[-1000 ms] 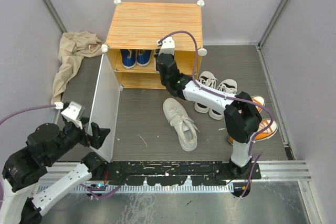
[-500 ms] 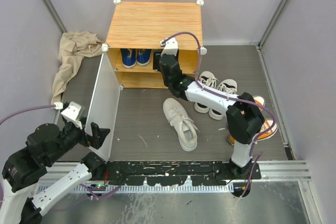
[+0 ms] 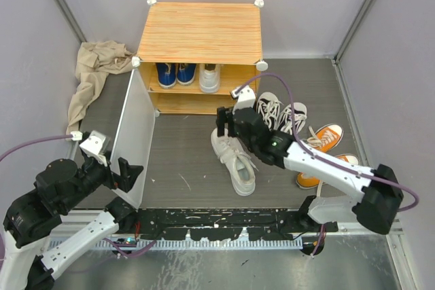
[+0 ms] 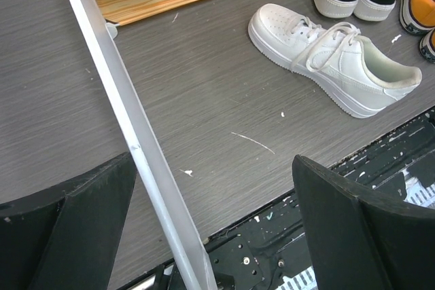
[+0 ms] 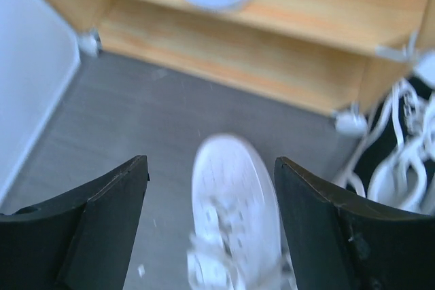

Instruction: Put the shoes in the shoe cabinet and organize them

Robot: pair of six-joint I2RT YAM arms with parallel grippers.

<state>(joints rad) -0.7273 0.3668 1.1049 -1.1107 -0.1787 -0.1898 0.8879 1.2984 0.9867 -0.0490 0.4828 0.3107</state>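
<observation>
Far left there's a beige cloth (image 3: pixel 95 76) dumped on the worktop (image 3: pixel 183 161), which doesn't look like part of the job. Next, the left gripper (image 3: pixel 126 171) sits at the free bottom corner of the door panel (image 3: pixel 136 123), fingers apart with the panel's edge running between them. My guess is it's there to keep the door swung out so the shelves stay reachable, but it isn't clamped on it.

The shoe cabinet (image 3: pixel 200 32) stands at the back, open side facing the arms. On its upper shelf the blue pair (image 3: pixel 175 73) is on the left and one shelved white sneaker (image 3: pixel 209 77) is just beside them. All three are end-on, long axes running into the cabinet; can't tell which end faces out.

The loose white sneaker (image 3: pixel 234 161) sits upright on the worktop in front, toe aimed at the cabinet, heel toward the arm bases and skewed a bit right. The right gripper (image 3: pixel 224 130) hangs over its toe, fingers wide apart, holding nothing. Looks lined up to grab it so the whites end up together.

Right of that are the black high-tops (image 3: pixel 282 113), then the orange pair (image 3: pixel 327 137), waiting on the worktop.
</observation>
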